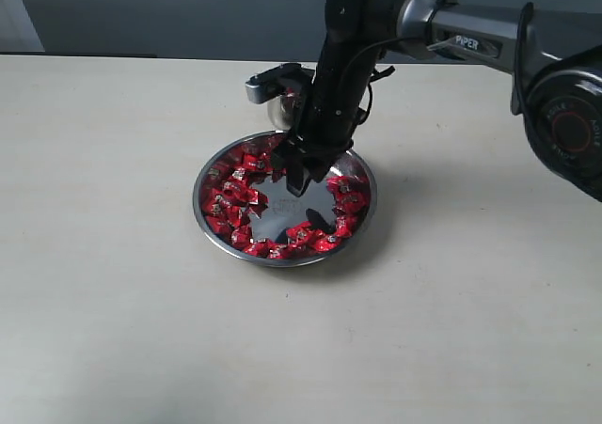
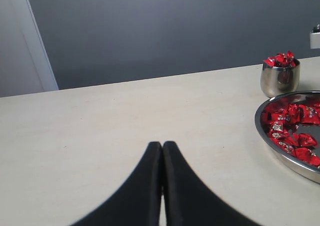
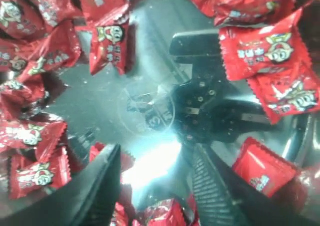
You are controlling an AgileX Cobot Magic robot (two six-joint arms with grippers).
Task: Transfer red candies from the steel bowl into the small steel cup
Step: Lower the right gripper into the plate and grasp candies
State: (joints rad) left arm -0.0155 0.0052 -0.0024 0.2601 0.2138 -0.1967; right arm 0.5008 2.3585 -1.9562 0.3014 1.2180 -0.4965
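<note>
Right gripper (image 1: 299, 174): jaws apart, empty, tips low over the bare centre of the steel bowl (image 1: 199, 206). Red candies (image 1: 226, 196) ring it, the nearest just beside the tips. Small steel cup (image 2: 280, 76), heaped, stands just beyond the bowl's rim. Left gripper (image 2: 162, 153) is closed, well off the bowl.

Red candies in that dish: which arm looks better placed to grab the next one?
Probably the right. The right gripper hangs open inside the steel bowl, with the red candies around it. The left gripper is shut, over bare table beside the bowl.
</note>
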